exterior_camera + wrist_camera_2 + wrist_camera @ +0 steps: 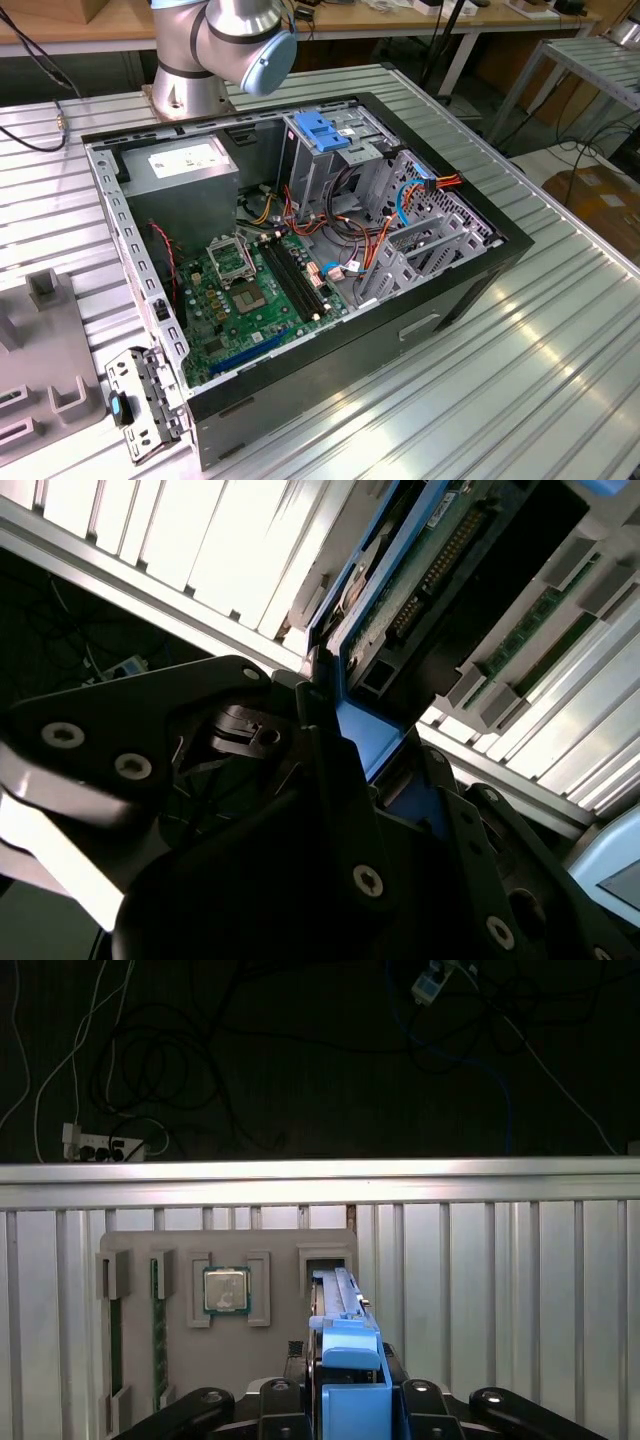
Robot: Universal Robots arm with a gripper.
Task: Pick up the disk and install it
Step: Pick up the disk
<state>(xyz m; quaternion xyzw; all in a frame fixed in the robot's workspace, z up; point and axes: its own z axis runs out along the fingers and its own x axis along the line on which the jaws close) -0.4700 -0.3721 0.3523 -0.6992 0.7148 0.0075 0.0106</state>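
standing edgewise, disk clamped inside gripper

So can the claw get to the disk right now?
Yes, it looks that way. In the first wrist view the claw seems closed around the blue frame of the disk, which stands on edge at the grey tray. Nothing is in between.

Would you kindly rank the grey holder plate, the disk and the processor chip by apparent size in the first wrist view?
Largest: grey holder plate.
Then the disk, though it sits nearest the camera, so unsure.
Smallest: processor chip.
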